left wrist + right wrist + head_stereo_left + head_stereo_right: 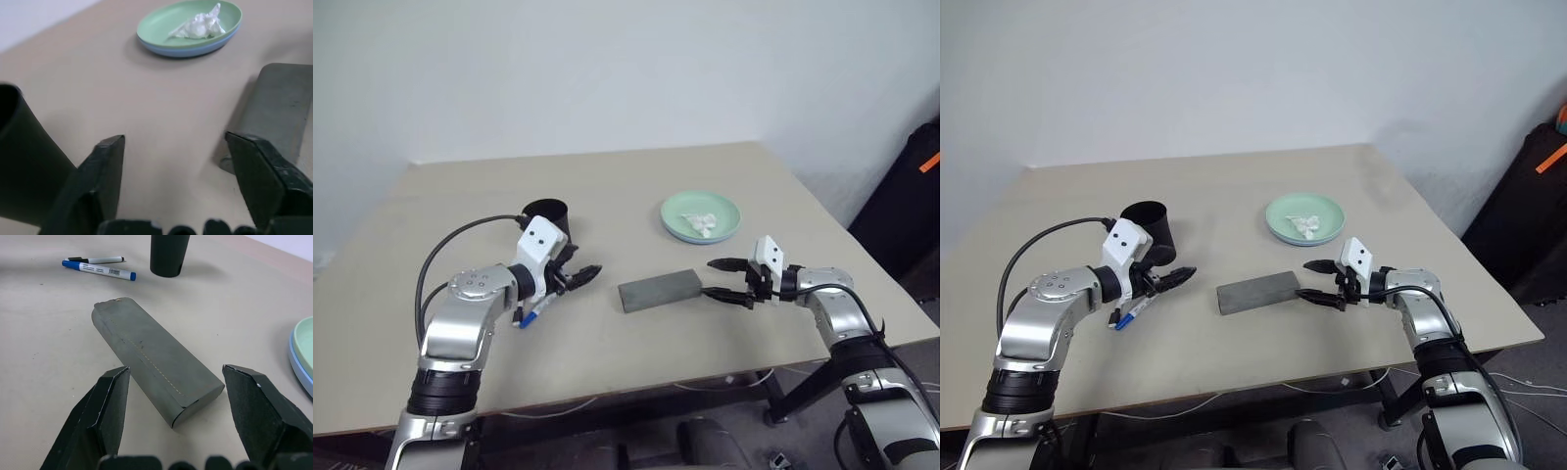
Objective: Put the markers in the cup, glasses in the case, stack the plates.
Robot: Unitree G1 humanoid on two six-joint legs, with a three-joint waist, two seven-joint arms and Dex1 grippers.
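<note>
The black cup [546,213] stands upright at the table's left-middle. My left gripper [582,278] hovers open and empty just in front of the cup, pointing toward the grey case [661,290]. Two markers [98,270], one with blue ends and one pale [98,259], lie side by side on the table under my left wrist. The case is shut and lies flat mid-table. My right gripper [710,277] is open with its fingertips at the case's right end. The mint green plate [161,22] sits on the light blue plate [195,51]. The glasses are out of view.
A crumpled white tissue [707,223] lies in the green plate. The table's front edge [636,392] runs close under both arms. A black bag with an orange tag [915,196] stands beyond the table's right side.
</note>
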